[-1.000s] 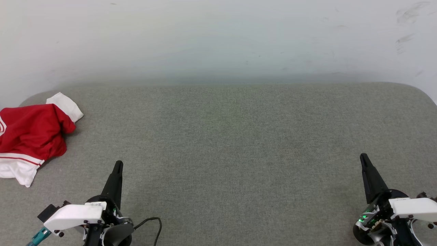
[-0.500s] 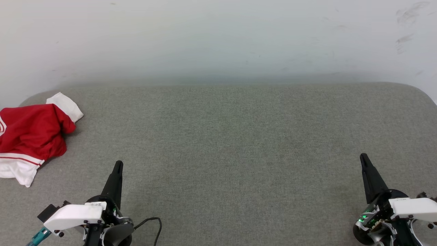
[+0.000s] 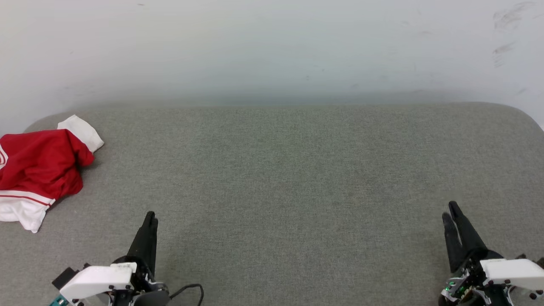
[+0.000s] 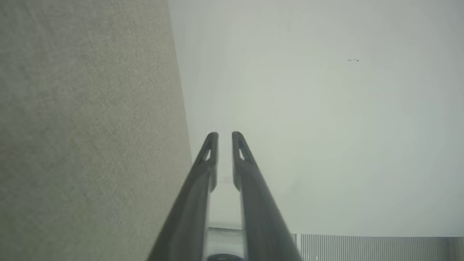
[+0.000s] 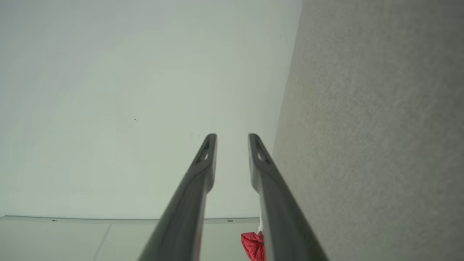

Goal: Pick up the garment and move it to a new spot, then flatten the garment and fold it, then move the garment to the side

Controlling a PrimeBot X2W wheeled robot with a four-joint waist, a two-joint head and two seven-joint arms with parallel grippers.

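The garment (image 3: 40, 168) is a red shirt with white sleeves, lying crumpled at the far left edge of the grey padded surface (image 3: 297, 170). A bit of its red cloth (image 5: 252, 244) peeks in at the bottom of the right wrist view. My left gripper (image 3: 149, 216) hovers near the front left, well to the right of the garment, its fingers (image 4: 224, 136) a narrow gap apart and holding nothing. At the front right, far from the garment, my right gripper (image 3: 449, 210) has its fingers (image 5: 232, 137) parted a little wider, with nothing between them.
A pale wall (image 3: 272, 51) rises directly behind the surface. A black cable (image 3: 191, 289) loops beside my left wrist at the front edge. The surface has rounded far corners.
Both grippers have drawn back toward the front edge and their fingers have parted from shut. The garment has not moved.
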